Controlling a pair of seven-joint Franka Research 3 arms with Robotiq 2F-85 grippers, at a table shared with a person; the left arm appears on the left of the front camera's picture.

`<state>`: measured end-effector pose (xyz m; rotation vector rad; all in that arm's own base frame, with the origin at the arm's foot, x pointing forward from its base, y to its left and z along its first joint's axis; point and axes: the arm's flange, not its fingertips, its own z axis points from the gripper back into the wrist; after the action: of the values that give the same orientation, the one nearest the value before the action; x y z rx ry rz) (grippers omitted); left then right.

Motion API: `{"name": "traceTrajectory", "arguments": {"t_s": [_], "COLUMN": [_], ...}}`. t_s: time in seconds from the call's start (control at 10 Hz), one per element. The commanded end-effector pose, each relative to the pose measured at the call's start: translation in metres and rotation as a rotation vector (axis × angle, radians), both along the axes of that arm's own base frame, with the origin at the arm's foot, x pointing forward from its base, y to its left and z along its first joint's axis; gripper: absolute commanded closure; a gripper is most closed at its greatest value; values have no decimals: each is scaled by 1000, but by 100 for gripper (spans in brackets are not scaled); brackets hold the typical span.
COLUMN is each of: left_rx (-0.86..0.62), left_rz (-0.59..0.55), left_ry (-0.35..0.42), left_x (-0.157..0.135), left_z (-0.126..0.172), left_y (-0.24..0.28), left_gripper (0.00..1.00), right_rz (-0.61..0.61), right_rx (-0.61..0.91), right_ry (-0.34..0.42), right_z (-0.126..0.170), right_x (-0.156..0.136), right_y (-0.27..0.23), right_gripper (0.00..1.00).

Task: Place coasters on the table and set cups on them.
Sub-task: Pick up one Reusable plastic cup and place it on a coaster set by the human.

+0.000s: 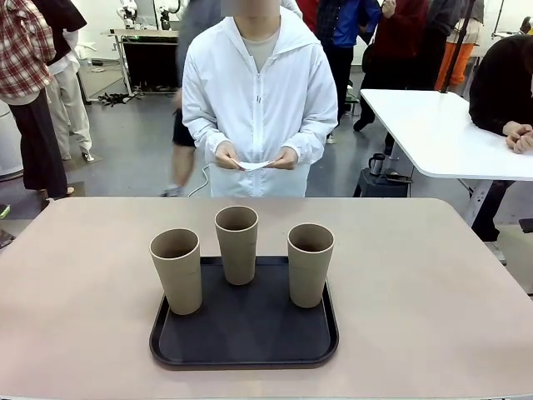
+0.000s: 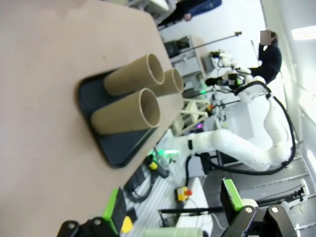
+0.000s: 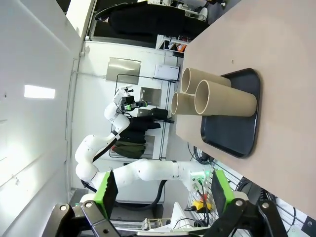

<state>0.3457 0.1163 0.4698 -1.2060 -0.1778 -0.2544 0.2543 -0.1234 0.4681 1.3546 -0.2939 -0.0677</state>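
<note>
Left tool (image 2: 172, 203) well apart from cups (image 2: 123, 117)

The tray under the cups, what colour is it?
Black. The tray shows best in the front view.

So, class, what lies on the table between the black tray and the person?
Only bare tabletop; the front view shows nothing lying between the tray and the person.
</note>
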Motion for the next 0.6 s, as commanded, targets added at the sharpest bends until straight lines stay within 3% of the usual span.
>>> {"name": "traceTrajectory", "arguments": {"t_s": [0.0, 0.5], "left_rx": [-13, -13], "left_rz": [7, 7], "left_ry": [4, 4], "left_x": [-1, -1], "left_z": [-1, -1], "left_y": [4, 4], "left_gripper": [0, 0], "right_rz": [-10, -10], "right_rx": [3, 3], "right_ry": [-2, -2], "right_z": [-1, -1], "right_x": [0, 0], "right_y": [-3, -3], "right_gripper": [0, 0]}}
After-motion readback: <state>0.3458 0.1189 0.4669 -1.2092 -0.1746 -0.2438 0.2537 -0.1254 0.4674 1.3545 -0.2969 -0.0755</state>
